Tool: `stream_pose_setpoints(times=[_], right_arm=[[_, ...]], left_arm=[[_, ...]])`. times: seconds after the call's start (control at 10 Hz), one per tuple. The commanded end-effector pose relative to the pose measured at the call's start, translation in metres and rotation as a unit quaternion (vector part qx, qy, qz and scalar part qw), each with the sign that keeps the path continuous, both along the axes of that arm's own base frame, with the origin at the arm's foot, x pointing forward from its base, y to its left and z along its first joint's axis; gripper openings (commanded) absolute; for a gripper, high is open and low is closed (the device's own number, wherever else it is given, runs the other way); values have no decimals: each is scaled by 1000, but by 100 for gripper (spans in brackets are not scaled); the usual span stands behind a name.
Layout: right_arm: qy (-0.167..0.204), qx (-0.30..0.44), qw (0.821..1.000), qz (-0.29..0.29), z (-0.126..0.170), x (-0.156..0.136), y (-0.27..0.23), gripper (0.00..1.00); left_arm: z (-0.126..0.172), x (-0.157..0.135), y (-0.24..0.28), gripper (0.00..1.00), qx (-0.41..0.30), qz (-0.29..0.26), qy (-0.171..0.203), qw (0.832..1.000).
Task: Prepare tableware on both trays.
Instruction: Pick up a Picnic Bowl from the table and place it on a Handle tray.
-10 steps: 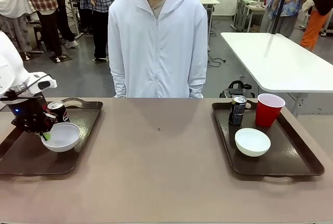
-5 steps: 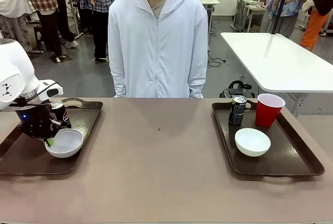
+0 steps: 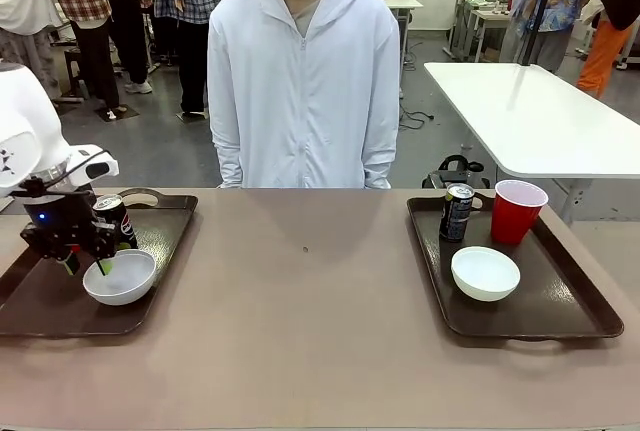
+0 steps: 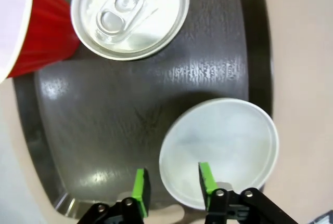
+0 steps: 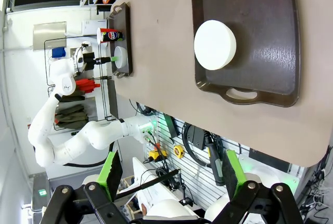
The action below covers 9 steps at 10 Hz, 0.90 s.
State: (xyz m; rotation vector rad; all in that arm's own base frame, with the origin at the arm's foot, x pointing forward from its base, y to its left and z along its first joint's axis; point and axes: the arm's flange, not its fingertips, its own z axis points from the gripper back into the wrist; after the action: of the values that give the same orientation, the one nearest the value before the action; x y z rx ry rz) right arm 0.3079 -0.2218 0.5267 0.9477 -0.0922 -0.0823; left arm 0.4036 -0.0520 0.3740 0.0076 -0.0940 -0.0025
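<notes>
Left gripper (image 4: 170, 185) jaws narrowly parted astride bowl (image 4: 218, 151) rim (bowl resting on tray (image 4: 104, 125)); lift straight, clear of can (image 4: 130, 13).

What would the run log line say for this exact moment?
left gripper: open, fingers straddling bowl rim | left tray: bowl, can, cup | right gripper: open, raised

Each dark brown tray (image 3: 60, 301) (image 3: 560, 311) carries a white bowl (image 3: 120, 277) (image 3: 485, 273), black can (image 3: 113, 217) (image 3: 457, 211) and red cup (image 4: 39, 31) (image 3: 518, 211), all upright
</notes>
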Motion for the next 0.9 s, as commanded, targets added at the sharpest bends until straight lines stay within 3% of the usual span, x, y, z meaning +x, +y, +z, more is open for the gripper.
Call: stream_pose_setpoints(times=[0.0, 0.1, 0.2, 0.5, 0.7, 0.8], right_arm=[[-7, 6, 1000, 5, -2, -1, 1, 100], [-7, 6, 1000, 5, -2, -1, 1, 100], [-7, 6, 1000, 5, -2, -1, 1, 100], [-7, 6, 1000, 5, -2, -1, 1, 100], [-7, 6, 1000, 5, -2, -1, 1, 100], [-7, 6, 1000, 5, -2, -1, 1, 100]], left_arm=[[23, -29, -8, 100, -9, -5, -9, 1000], [35, -34, -13, 100, -10, -11, -11, 1000], [45, -35, -15, 74, -10, -16, -13, 1000], [67, -40, -16, 100, -21, -30, -16, 999], [76, -48, -9, 100, -35, -35, -20, 999], [69, -38, -17, 100, -11, -24, -19, 999]])
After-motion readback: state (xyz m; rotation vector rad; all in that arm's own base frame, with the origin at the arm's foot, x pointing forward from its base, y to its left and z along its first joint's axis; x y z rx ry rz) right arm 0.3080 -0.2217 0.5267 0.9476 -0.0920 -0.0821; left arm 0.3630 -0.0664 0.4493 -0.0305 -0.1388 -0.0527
